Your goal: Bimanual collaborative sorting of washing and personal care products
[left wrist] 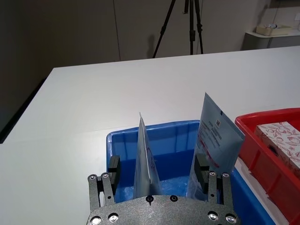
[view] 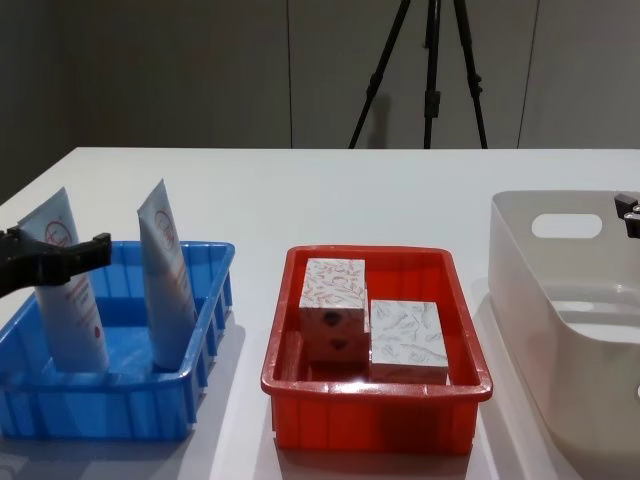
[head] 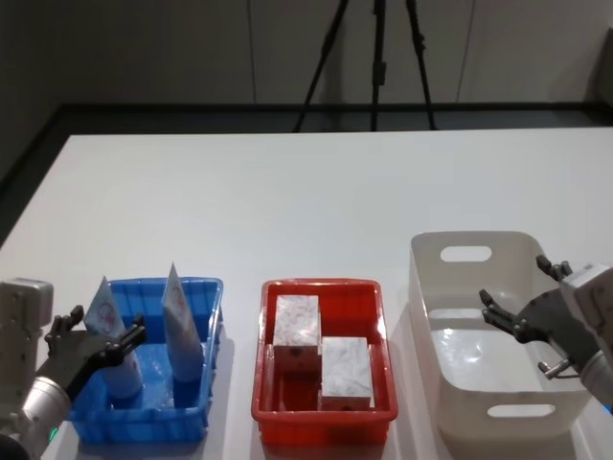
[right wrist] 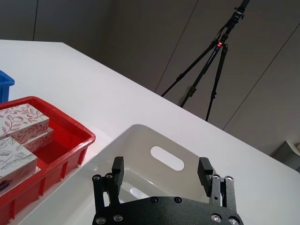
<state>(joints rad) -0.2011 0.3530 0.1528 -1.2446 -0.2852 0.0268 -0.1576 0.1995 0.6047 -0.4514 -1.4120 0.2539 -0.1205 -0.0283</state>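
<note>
Two pale-blue tubes stand upright in the blue bin (head: 153, 285): one (head: 103, 309) on its left side, the other (head: 180, 321) beside it. My left gripper (head: 102, 331) hangs over that bin, open, its fingers astride the left tube (left wrist: 144, 157) without pinching it. The second tube (left wrist: 218, 133) stands just outside one finger. Two white boxes, one with a red leafy pattern (head: 297, 321) (head: 345, 369) and the other with a grey one, lie in the red bin (head: 321, 285). My right gripper (head: 517, 287) hovers open over the white bin (head: 469, 240), holding nothing.
The three bins sit in a row along the table's near edge. The white bin (right wrist: 164, 159) has nothing in it. Behind the bins the white tabletop (head: 316, 192) stretches back. A black tripod (head: 378, 57) stands on the floor beyond the table.
</note>
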